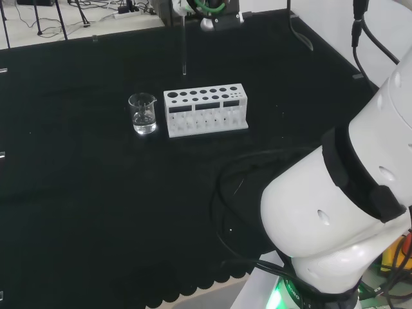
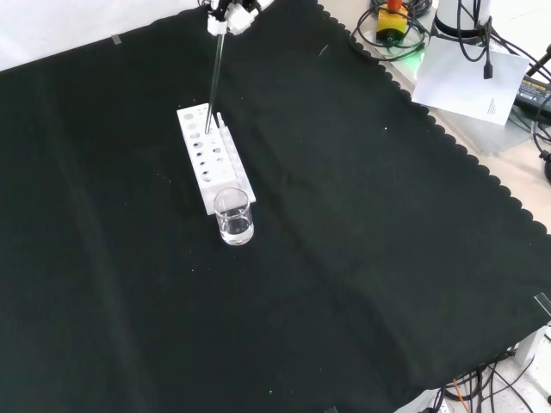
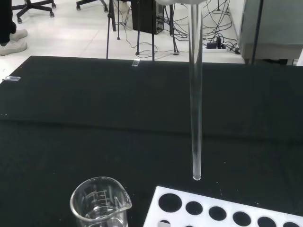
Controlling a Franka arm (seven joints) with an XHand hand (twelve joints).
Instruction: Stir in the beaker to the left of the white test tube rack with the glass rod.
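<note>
Black cloth over the desk (image 1: 77,212), spread wide and scalloped along one edge. White arm link (image 1: 341,212) looming large at the right of the head view. White test tube rack (image 1: 206,111) standing mid-cloth, round holes in its top, long side toward the head camera. Clear beaker (image 1: 143,114) upright just beside the rack's left end in the head view, a little clear liquid in the bottom, spout and printed scale plain in the wrist view; in the front view standing at the rack's near end (image 2: 234,217). Glass rod (image 2: 213,77) hanging nearly upright, lower tip in the air just above the rack's holes at the end nearest the beaker, touching neither rack nor beaker. Robot hand (image 2: 231,13) at the very top of the front view, closed on the rod's upper end, mostly cut off by the edge.
</note>
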